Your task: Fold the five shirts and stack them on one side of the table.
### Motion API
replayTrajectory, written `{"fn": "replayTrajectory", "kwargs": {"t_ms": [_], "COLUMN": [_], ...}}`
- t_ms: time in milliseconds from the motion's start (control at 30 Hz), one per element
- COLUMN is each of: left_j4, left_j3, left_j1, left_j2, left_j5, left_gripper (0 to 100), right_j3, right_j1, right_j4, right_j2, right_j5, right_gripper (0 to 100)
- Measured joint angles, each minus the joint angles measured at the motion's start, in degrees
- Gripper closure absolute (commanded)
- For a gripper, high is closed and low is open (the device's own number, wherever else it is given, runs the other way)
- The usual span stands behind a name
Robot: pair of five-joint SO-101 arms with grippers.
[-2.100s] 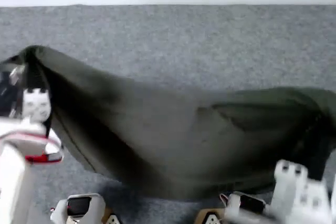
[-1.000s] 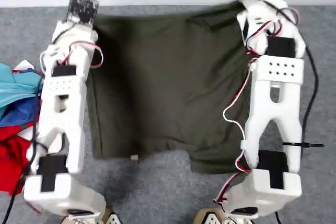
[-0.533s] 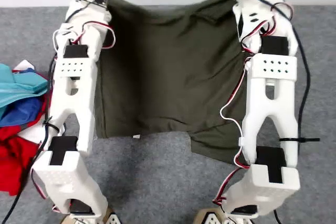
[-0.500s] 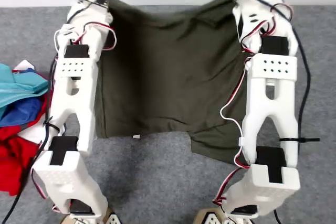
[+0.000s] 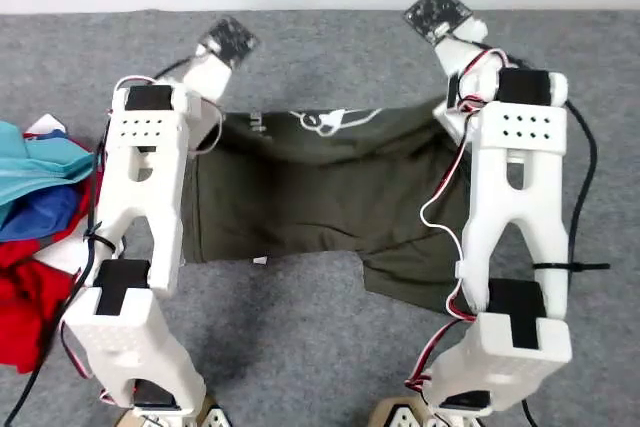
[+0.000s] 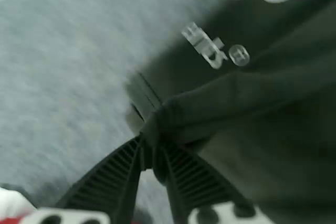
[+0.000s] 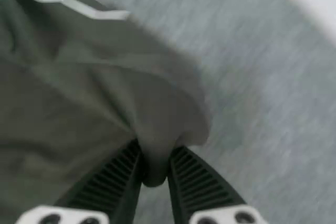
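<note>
A dark olive shirt (image 5: 320, 187) lies on the grey table between my two arms, its far edge doubled back toward the near side so a white print (image 5: 335, 119) faces up. My left gripper (image 6: 151, 151) is shut on a bunched corner of the olive shirt (image 6: 252, 93), near a small white label (image 6: 210, 51). My right gripper (image 7: 156, 158) is shut on the opposite corner of the olive shirt (image 7: 79, 87), with fabric pinched between its black ribbed fingers (image 7: 181, 163). In the high view each held corner sits under that arm's wrist.
A pile of teal, blue and red shirts (image 5: 30, 217) lies at the table's left edge beside the left arm (image 5: 140, 187). The right arm (image 5: 515, 197) stands over the shirt's right side. Bare grey table (image 5: 320, 57) stretches beyond the shirt to the white wall.
Both grippers have drawn back from the far edge toward the near side with the shirt's corners, folding its far part over. The white print now shows.
</note>
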Motion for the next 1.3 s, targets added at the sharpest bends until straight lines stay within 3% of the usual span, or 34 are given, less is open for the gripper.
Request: {"fn": "replayTrajectory", "kwargs": {"t_ms": [167,333,933,1300], "left_j4": [8.62,10.37,23.47,28.22], "left_j3": [0.0,-0.26,-0.79,-0.88], "left_j1": [-0.44,-2.99,-5.36,-4.92], "left_j2": [0.79,4.4,9.23,11.6], "left_j5": [-4.04,-6.59,-11.6,-12.92], "left_gripper": [99,99,99,94], "right_j3": [0.0,0.0,22.15,23.3], "right_j1": [0.0,0.0,1.93,7.38], "right_j4": [12.31,21.71,22.33,22.33], "right_j2": [-0.18,-0.18,-11.52,-11.52], "right_j5": [0.0,0.0,0.0,3.69], "right_gripper": [98.7,98.7,98.7,98.7]}}
